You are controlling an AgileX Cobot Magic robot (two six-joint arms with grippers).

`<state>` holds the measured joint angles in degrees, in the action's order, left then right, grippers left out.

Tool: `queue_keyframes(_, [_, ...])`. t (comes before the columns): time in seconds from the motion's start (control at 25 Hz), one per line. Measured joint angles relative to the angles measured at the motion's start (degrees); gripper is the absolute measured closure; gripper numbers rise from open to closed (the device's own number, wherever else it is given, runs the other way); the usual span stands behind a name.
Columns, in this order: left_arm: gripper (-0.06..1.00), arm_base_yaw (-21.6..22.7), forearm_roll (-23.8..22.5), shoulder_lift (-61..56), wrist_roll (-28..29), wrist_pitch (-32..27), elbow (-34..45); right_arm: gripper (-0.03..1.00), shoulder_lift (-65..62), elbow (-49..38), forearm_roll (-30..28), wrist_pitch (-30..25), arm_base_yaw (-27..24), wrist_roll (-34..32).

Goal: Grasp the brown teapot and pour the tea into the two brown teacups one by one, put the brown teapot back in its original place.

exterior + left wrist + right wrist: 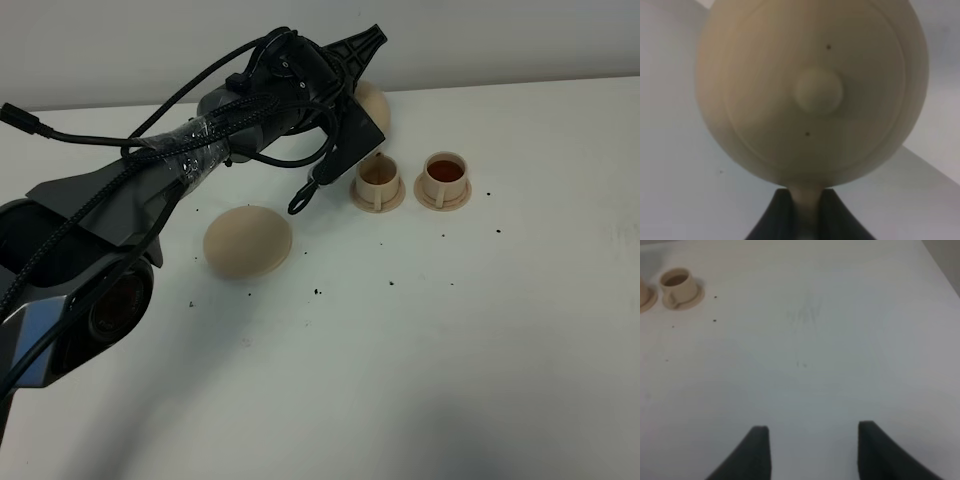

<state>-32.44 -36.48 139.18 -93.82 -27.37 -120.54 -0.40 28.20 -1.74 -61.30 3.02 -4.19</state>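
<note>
My left gripper [356, 112] is shut on the loop handle of the brown teapot [374, 103], held just behind the left teacup [378, 184]; the arm hides most of the pot. In the left wrist view the teapot [812, 90] fills the frame, its handle between my fingers [775, 220]. The right teacup [444, 180] holds reddish-brown tea [445, 171]; the left cup's inside looks paler. The flat round saucer [248, 241] lies bare to the left. My right gripper [812, 450] is open and empty over bare table, with two teacups [677, 285] far off.
Small dark specks [318, 292] are scattered on the white table [450, 350]. A black cable loop [305, 195] hangs from my left arm between the big saucer and the left cup. The table's back edge [520, 85] runs behind the cups.
</note>
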Motion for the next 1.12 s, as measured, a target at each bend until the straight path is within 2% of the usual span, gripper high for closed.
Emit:
queue_keyframes(0.64, [0.79,0.00,0.00,0.00,-6.89,0.67,0.02,0.54,0.00,0.00,0.00,0.00,0.00,0.00])
queue_keyframes(1.12, [0.79,0.00,0.06,0.00,-9.50,1.10,0.02,0.54,0.00,0.00,0.00,0.00,0.00,0.01])
